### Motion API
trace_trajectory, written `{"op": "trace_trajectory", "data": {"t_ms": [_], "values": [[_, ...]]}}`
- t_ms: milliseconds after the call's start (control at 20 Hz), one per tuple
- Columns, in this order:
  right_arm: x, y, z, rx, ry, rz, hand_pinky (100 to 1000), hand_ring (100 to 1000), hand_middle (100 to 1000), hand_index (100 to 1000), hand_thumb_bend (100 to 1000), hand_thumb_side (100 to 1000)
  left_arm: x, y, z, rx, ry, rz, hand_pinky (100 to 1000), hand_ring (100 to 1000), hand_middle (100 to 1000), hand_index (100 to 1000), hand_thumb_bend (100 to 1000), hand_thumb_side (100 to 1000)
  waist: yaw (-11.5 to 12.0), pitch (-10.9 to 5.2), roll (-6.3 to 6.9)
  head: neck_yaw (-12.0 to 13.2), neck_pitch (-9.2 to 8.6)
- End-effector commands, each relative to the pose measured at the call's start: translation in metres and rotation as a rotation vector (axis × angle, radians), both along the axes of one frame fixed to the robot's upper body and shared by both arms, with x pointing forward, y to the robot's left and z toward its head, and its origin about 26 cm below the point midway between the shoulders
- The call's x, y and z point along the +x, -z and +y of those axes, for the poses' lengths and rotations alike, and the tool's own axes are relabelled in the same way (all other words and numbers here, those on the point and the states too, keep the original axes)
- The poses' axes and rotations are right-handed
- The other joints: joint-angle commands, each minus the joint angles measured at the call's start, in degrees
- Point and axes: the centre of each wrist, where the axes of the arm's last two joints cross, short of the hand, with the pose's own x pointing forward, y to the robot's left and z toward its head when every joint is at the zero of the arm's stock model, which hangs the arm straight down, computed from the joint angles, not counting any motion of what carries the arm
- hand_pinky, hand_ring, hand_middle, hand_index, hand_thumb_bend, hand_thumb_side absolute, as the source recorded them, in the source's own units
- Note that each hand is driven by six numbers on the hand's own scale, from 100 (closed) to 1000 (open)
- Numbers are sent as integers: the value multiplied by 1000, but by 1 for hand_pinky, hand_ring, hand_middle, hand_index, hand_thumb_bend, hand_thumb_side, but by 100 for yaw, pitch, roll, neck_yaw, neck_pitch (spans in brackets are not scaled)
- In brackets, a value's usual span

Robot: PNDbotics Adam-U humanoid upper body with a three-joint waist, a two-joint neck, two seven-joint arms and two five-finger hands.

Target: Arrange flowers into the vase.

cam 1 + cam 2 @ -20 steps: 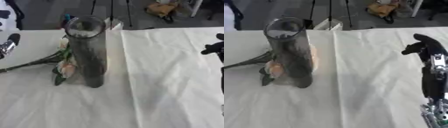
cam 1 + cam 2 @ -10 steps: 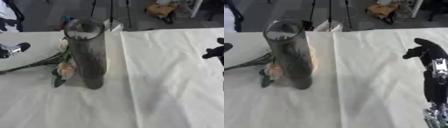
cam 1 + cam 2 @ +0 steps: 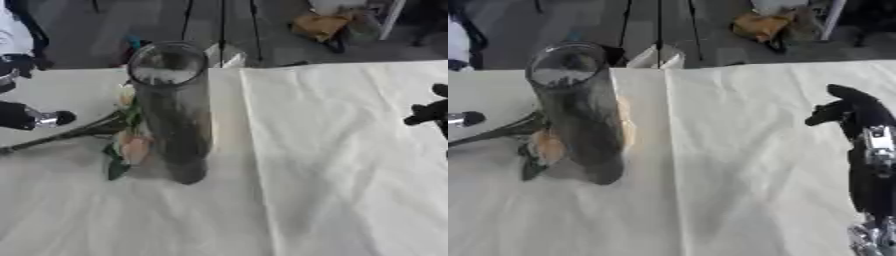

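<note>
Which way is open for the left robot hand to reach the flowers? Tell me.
Probably yes: the left robot hand sits just above the stems of the flowers, nothing between. The vase stands in front of the blooms.

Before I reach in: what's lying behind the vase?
Flowers lie on the table behind the upright vase, stems running out left. Blooms and leaves show partly beside and through the glass; the rest is hidden.

Smoky translucent glass vase (image 3: 171, 112) with glossy sheen, matt creased cream cloth (image 3: 332, 165) on the table, soft-petalled peach flowers (image 3: 131, 145), matt black right hand (image 3: 859, 117) above a silver metal joint
</note>
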Motion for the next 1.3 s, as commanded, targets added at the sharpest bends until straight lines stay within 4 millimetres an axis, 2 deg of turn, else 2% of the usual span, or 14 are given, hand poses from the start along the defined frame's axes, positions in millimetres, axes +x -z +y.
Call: {"op": "trace_trajectory", "data": {"t_ms": [50,250,650,850,1000,1300], "values": [[-2,-9,0,-17,-11,-27,778,544,517,789,100,989,0,-9,-2,46,5,-20,750,813,873,1000,638,716,-14,-93,81,31,-73],[-2,-9,0,-16,-13,-26,779,543,517,789,100,989,4,-1,-8,77,20,-16,720,801,863,1000,599,652,-26,-71,74,84,-90],[-1,-9,2,-16,-20,-23,780,543,515,789,100,987,12,12,-17,98,50,-30,669,772,830,978,565,613,-29,-38,83,120,-115],[-1,-10,2,-16,-23,-24,780,543,515,789,100,988,15,19,-18,115,47,-38,655,759,818,967,505,567,-44,-15,83,134,-130],[-1,-10,3,-16,-26,-25,781,543,515,789,100,988,17,24,-18,122,45,-46,649,753,812,961,501,568,-55,5,81,144,-142],[-1,-10,4,-17,-29,-26,781,542,514,790,100,988,23,32,-15,114,22,-53,629,734,795,944,438,539,-94,52,70,189,-170]]}}
